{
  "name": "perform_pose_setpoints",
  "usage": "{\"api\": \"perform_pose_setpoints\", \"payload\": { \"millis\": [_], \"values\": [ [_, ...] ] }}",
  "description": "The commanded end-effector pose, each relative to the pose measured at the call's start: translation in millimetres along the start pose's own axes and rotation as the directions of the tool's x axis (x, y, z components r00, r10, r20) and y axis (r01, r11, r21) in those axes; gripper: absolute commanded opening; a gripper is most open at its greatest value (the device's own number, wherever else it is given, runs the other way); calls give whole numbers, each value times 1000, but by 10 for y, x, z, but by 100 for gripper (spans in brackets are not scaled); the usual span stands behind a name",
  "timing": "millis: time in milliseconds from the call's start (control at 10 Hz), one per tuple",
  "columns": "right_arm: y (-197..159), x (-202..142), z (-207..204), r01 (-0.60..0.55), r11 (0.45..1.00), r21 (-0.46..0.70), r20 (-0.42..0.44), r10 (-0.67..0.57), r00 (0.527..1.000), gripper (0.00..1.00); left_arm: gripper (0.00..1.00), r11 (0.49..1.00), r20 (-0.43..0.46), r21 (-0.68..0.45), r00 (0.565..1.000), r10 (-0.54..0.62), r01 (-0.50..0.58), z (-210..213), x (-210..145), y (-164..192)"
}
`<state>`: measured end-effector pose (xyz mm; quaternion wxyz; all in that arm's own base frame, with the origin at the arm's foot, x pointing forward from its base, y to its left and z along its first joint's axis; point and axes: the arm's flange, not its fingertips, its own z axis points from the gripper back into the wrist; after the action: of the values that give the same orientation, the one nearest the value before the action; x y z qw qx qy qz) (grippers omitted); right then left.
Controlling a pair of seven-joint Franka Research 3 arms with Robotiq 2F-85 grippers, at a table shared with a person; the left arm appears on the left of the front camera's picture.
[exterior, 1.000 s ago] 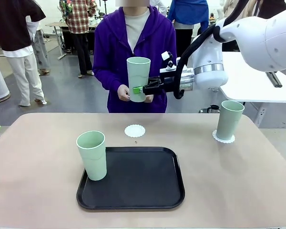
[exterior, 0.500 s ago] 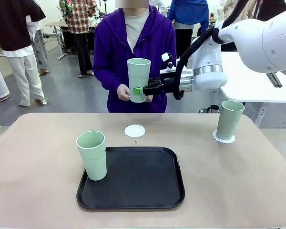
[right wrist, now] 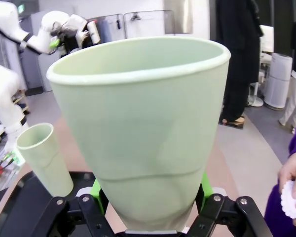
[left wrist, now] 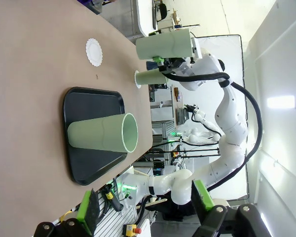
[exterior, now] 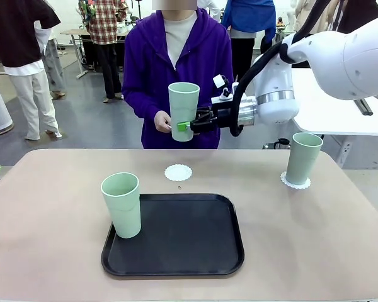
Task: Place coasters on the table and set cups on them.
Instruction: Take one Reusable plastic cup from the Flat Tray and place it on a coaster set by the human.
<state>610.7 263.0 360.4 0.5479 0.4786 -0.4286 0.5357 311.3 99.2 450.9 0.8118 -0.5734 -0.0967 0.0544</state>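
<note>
Right gripper (exterior: 184, 126) is clamped on the held cup (exterior: 183, 107), green pads pressed to either side low on its wall, cup upright with its mouth up, in the air above the desk's (exterior: 50, 207) far edge near the middle. In my right wrist view the tumbler sits squarely between the two fingers. The person's hand (exterior: 164, 121) is just beside the cup's lower part, and in the wrist view a hand pinches a lacy coaster (right wrist: 292, 200).

Below, a bare coaster (exterior: 178, 172) lies on the desk towards the far edge, just beyond the black tray (exterior: 176, 267). A second cup (exterior: 121, 204) stands at the tray's left edge. A third cup (exterior: 302, 157) stands on its own coaster (exterior: 295, 183) near the desk's far right corner.

My right arm comes in from the right and crosses the middle, wrist level, fingers pointing sideways to my left. Left gripper (left wrist: 145, 207) has its fingers spread wide, holding nothing, looking across the desk at the tray
</note>
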Motion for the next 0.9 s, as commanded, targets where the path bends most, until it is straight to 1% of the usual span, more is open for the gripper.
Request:
{"api": "perform_pose_setpoints", "payload": {
  "millis": [0,200,400,600,800],
  "values": [
    [-112,-158,-61,-51,996,73,2,51,999,82,100,1000,4,-17,1000,-13,13,19,-2,5],
    [-164,-371,-221,-58,991,118,-20,61,998,82,100,1000,4,-17,1000,-13,13,19,-2,5],
    [-218,-498,-323,-71,986,149,-10,73,997,82,100,1000,4,-17,1000,-13,13,19,-2,5],
    [-268,-590,-354,-79,982,171,3,80,997,82,100,1000,4,-17,1000,-13,13,19,-2,5],
    [-310,-649,-356,-62,985,161,-13,65,998,82,100,1000,4,-17,1000,-13,13,19,-2,5]
  ]
}}
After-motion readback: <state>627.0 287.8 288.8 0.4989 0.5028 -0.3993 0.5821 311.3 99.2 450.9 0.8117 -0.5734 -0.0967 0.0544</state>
